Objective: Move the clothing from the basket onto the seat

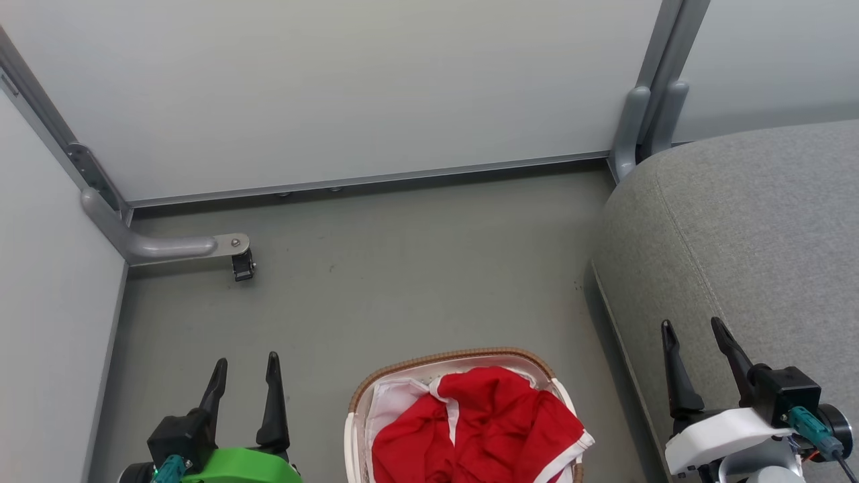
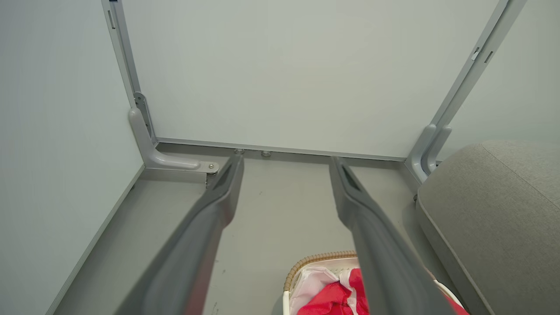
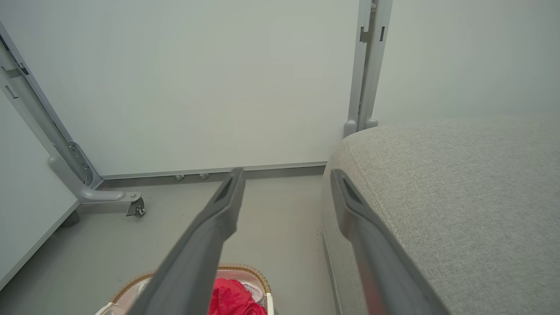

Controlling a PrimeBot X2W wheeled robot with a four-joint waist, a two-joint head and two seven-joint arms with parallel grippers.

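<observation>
Red clothing with white trim (image 1: 476, 429) lies heaped in the cream basket (image 1: 443, 359), which has a brown woven rim and a white liner and stands on the floor at the bottom centre. The grey seat (image 1: 745, 235) rises to its right. My left gripper (image 1: 246, 365) is open, left of the basket, nothing between its fingers. My right gripper (image 1: 694, 330) is open over the seat's front edge, also holding nothing. In the left wrist view the clothing (image 2: 332, 299) and basket rim (image 2: 319, 259) show at the bottom, the seat (image 2: 494, 210) at right. The right wrist view has the clothing (image 3: 232, 299) low and the seat (image 3: 459, 183) at right.
Pale partition walls close the back and left. A grey metal foot with a small caster (image 1: 241, 265) juts from the left corner onto the floor. Another upright post with feet (image 1: 644, 127) stands at the back by the seat. Grey floor (image 1: 402, 282) lies between walls and basket.
</observation>
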